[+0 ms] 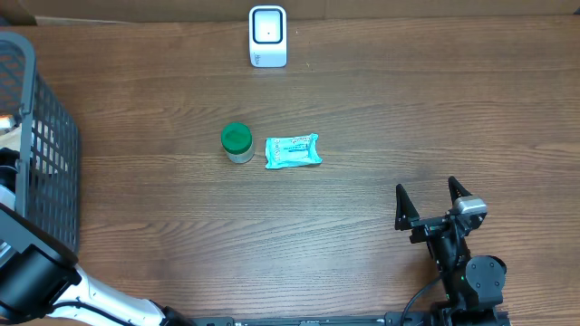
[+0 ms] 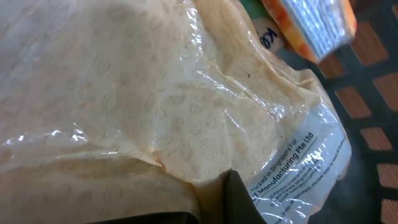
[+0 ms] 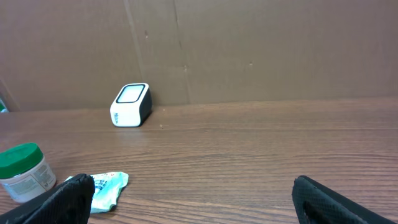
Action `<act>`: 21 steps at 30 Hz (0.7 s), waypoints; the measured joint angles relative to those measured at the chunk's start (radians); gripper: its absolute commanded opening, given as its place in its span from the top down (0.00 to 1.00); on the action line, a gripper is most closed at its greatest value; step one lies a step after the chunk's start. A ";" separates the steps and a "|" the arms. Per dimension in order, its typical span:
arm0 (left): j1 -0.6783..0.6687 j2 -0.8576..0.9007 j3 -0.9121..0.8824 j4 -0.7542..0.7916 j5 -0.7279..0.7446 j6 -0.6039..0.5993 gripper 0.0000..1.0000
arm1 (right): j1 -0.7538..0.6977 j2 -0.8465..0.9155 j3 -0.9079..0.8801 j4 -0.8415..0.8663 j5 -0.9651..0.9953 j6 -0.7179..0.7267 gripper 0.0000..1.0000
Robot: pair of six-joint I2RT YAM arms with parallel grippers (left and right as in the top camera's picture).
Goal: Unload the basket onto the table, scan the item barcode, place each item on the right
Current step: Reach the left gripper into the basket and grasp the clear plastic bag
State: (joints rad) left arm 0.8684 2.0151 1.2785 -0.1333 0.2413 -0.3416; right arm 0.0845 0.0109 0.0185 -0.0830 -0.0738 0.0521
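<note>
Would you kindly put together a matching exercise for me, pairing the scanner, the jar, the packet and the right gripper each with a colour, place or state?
Things:
1. scanner
2. jar
3. packet
4. right gripper

Descriptions:
A. has a green lid
B. open, holding nothing
C. white, standing at the far edge of the table
D. teal, lying flat

Right pairs: 1-C, 2-A, 3-D, 4-B
</note>
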 measured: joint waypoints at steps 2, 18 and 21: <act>0.000 -0.019 -0.001 -0.024 0.011 -0.013 0.96 | 0.000 0.000 0.000 0.000 0.000 0.000 0.00; -0.003 -0.746 -0.008 -0.081 0.036 -0.086 0.96 | 0.000 0.000 0.000 0.000 0.000 0.000 0.00; -0.003 -0.805 -0.007 -0.129 0.032 -0.086 0.96 | 0.000 0.000 0.000 0.000 0.000 0.000 0.00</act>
State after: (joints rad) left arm 0.8654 1.2098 1.2716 -0.2626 0.2733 -0.4274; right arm 0.0845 0.0109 0.0185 -0.0834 -0.0738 0.0525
